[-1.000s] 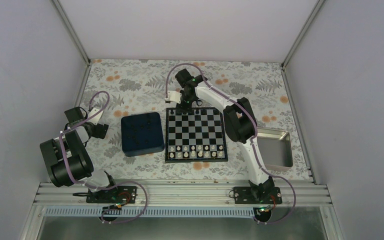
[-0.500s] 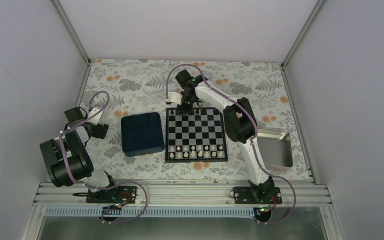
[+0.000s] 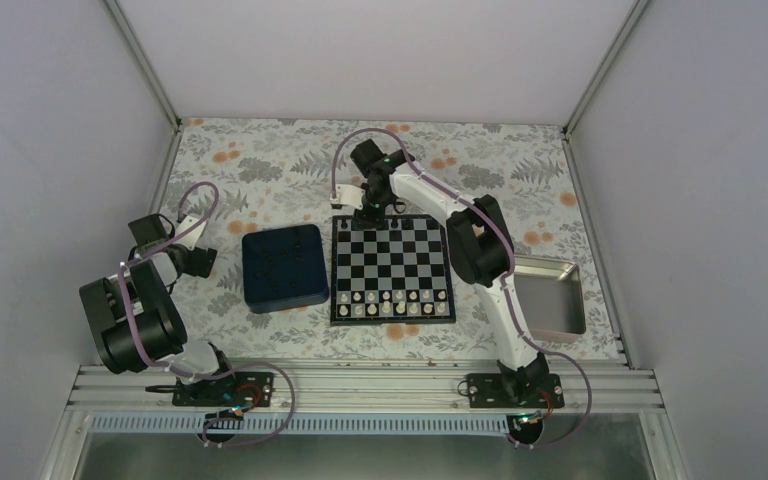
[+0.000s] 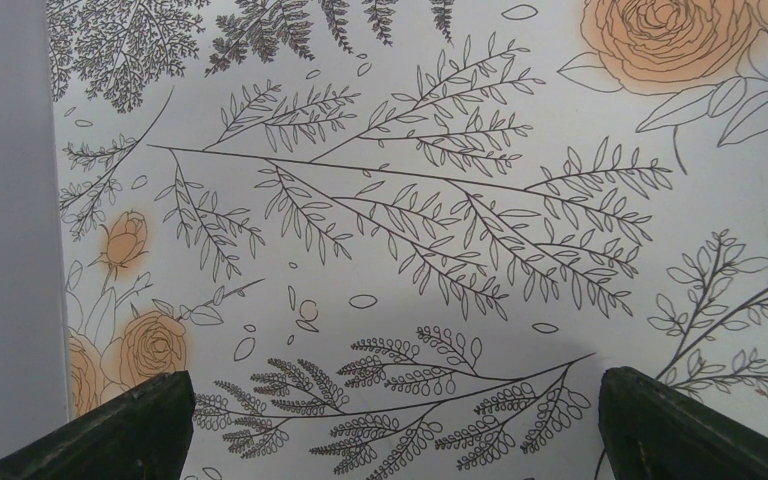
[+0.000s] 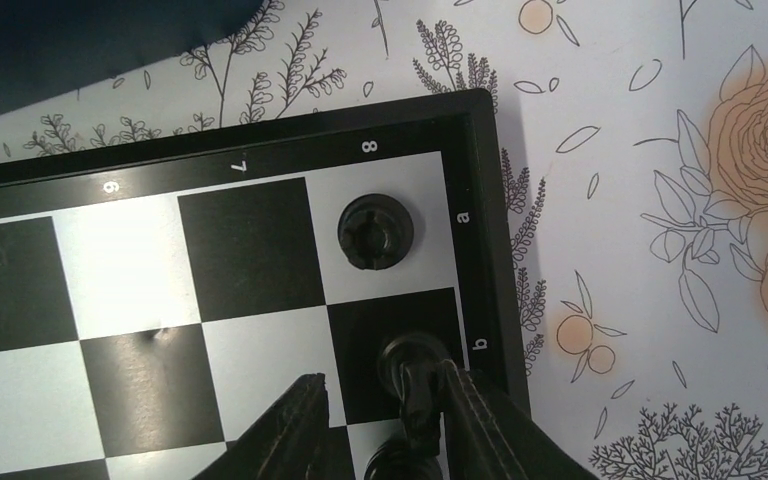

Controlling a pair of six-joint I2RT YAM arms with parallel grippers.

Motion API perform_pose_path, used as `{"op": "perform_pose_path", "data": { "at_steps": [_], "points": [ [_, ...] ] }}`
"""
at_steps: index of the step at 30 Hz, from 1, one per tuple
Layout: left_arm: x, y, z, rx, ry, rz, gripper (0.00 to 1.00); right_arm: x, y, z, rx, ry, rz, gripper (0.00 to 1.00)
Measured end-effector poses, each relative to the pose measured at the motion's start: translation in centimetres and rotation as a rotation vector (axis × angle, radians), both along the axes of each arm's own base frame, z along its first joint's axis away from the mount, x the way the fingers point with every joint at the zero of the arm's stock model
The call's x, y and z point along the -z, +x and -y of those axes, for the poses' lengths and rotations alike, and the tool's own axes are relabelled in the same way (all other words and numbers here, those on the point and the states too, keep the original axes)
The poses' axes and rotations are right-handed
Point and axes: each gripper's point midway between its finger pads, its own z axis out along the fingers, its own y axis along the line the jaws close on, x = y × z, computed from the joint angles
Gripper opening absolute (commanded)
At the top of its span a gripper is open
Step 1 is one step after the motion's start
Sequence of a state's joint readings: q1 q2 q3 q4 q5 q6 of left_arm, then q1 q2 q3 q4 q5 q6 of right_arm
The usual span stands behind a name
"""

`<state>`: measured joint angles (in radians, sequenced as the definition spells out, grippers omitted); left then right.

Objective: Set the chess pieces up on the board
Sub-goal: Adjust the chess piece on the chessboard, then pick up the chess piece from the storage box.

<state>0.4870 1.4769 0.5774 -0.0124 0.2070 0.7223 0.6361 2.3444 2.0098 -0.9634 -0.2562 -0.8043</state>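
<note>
My right pincer (image 5: 380, 375) is at the board's (image 5: 120, 270) far left corner, jaws a bit apart w/ one black piece (image 5: 415, 385) between them on the dark b8 square. The piece sits close to the finger (image 5: 465, 410) on the view's right, w/ a clear gap to the other finger, so it's not clamped. Can't tell if finger & piece touch. A second black piece (image 5: 375, 232) stands free on pale a8, just beside. My left pincer (image 4: 392, 378) is spread wide, holding nothing, over the flowered desk (image 4: 410, 200).

The wrist cam gives the square labels & that gap. The top cam doesn't: there my right pincer (image 3: 365, 213) covers the squares beside the corner. Only the top cam shows the white pieces (image 3: 390, 303) in the board's two near rows, the blue tray (image 3: 260, 290) just left of the board, the metal tray (image 3: 550, 295) to its right, and my left pincer well apart at the desk's left side.
</note>
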Motion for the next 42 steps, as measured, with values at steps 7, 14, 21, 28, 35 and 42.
{"op": "perform_pose_path", "data": {
  "at_steps": [7, 14, 21, 28, 35, 42],
  "points": [
    [0.0, 0.1, 0.1, 0.004, -0.004, 0.004, 1.0, -0.1, 0.2, 0.0, 0.005, 0.001, 0.01, 0.44],
    [0.0, 0.1, 0.1, 0.004, -0.004, 0.004, 1.0, -2.7, 0.9, -1.2, -0.003, 0.042, 0.063, 0.46],
    [0.0, 0.1, 0.0, 0.002, -0.004, 0.004, 1.0, -7.5, -2.0, -5.2, -0.091, 0.097, 0.14, 0.46],
    [0.0, 0.1, 0.0, 0.001, -0.005, 0.005, 1.0, -7.8, -8.3, -9.9, -0.234, 0.098, 0.134, 0.46],
    [0.0, 0.1, -0.1, 0.0, -0.007, 0.006, 1.0, -7.9, -9.2, -12.3, -0.276, 0.142, 0.175, 0.38],
    [0.0, 0.1, -0.1, 0.0, -0.007, 0.006, 1.0, -5.0, -7.9, -13.2, -0.272, 0.138, 0.183, 0.29]
  ]
}}
